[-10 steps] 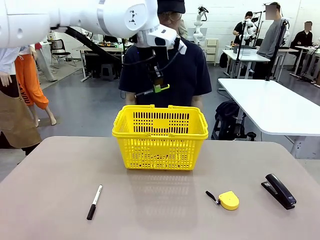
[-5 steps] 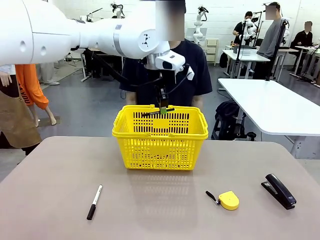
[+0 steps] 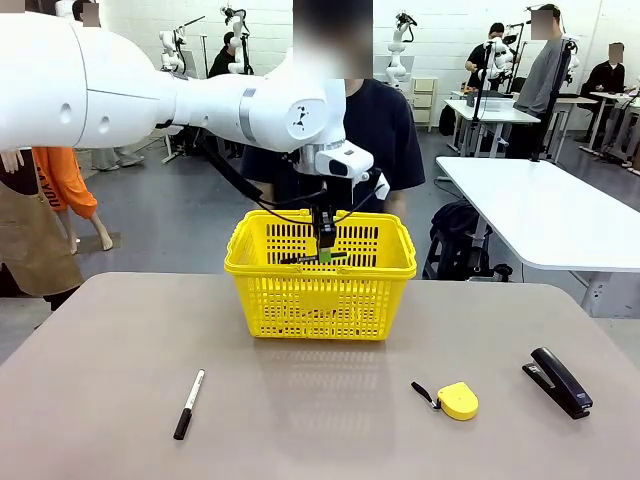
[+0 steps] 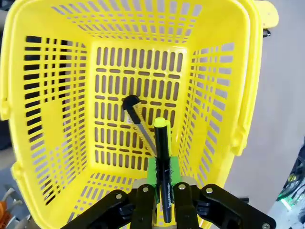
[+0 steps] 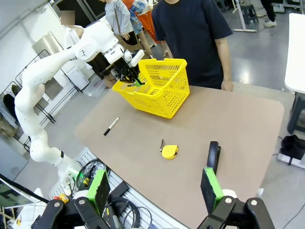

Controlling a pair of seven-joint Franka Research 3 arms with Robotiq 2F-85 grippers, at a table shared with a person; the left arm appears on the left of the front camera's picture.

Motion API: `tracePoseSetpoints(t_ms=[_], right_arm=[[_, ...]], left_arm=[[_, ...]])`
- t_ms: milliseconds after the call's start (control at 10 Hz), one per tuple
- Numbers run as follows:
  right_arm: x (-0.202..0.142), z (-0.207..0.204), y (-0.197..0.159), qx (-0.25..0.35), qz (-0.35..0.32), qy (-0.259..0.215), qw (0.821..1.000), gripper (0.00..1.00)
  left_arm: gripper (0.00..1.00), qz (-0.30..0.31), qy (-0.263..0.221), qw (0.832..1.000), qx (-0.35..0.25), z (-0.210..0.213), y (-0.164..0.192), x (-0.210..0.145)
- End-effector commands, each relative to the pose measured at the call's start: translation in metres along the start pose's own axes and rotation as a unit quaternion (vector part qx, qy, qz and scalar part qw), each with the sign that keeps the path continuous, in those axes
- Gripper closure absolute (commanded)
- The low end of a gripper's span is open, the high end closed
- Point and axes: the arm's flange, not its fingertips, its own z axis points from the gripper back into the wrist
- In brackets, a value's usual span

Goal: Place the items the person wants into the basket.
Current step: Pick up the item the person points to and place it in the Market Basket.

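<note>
left tool (image 3: pixel 326 250) at basket (image 3: pixel 320 300) mouth — walls well clear | clamped on yellow-tipped pen (image 4: pixel 162 162) | pen held level, long axis across basket

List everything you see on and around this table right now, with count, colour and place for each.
plastic shopping basket: one, bright yellow, far middle of the table
slim utility knife: one, yellow and black, lying on the basket floor
thin pen with yellow tip: one, black, clamped in the left gripper's fingers at the basket's opening
marker with white barrel: one, black and white, near left of the table
round tape measure: one, yellow, near right
stapler: one, black, right of the tape measure
table: one, grey-brown
person in a navy T-shirt: one, standing behind the basket
left gripper: shut on the pen
right gripper: open, holding nothing, back from the table
</note>
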Motion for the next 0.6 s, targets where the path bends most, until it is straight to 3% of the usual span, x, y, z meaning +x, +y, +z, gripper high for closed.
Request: tracePoseSetpoints(t_ms=[0,500], right_arm=[[0.003,-0.001,0.001,0.010,0.006,-0.011,1.000,0.00],[0.003,-0.001,0.001,0.010,0.006,-0.011,1.000,0.00]], left_arm=[[0.88,-0.025,0.009,1.000,-0.012,-0.009,-0.005,-0.001],[0.88,-0.033,0.026,0.997,-0.071,-0.059,0.012,-0.002]])
